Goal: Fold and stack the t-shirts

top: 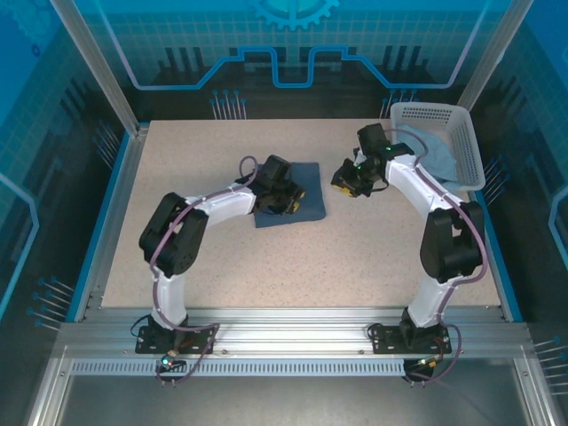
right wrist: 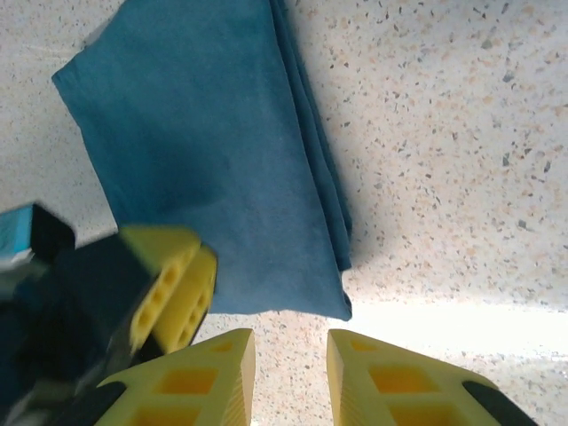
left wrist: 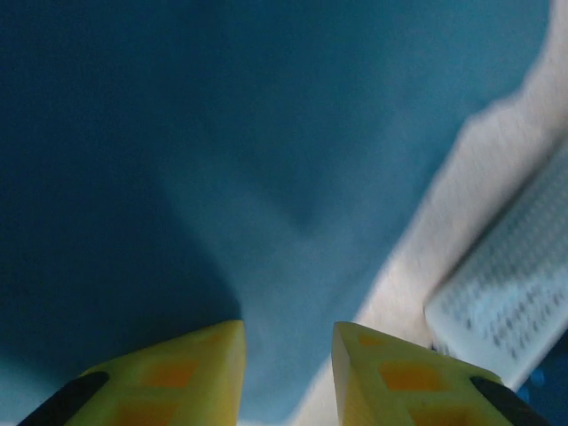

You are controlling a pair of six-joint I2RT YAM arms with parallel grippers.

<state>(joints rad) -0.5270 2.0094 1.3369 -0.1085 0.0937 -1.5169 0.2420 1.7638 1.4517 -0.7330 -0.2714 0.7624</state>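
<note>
Currently: two shirts, one basket (top: pixel 430 111), two hands.

Dark shirt (top: pixel 311 191) lies folded into a flat rectangle on the surface (top: pixel 222 275), left of the basket and nearer the arm bases, well apart from it. Pale shirt (top: pixel 439 160) sits in the basket.

Left hand (top: pixel 288 197) is low over the dark shirt, near its middle. Its wrist view has the fingers (left wrist: pixel 204 373) a narrow gap apart with nothing between them and blue cloth (left wrist: pixel 222 133) beyond. It is too blurred to tell whether they touch the cloth. The basket (left wrist: pixel 506 293) shows as a blurred white lattice past the shirt's edge.

Right hand (top: pixel 346 185) hangs between the basket and the dark shirt, over bare surface (right wrist: pixel 444 133) just off the shirt's corner. Its fingers (right wrist: pixel 213 382) are slightly apart and empty.

Edges: on the basket side the dark shirt (right wrist: pixel 204 151) shows stacked fold layers, straight and aligned. Left hand (right wrist: pixel 169 284) is over the middle of that shirt.

Room: the surface is open left of the dark shirt and on the whole strip toward the arm bases. The basket takes the far right corner.
</note>
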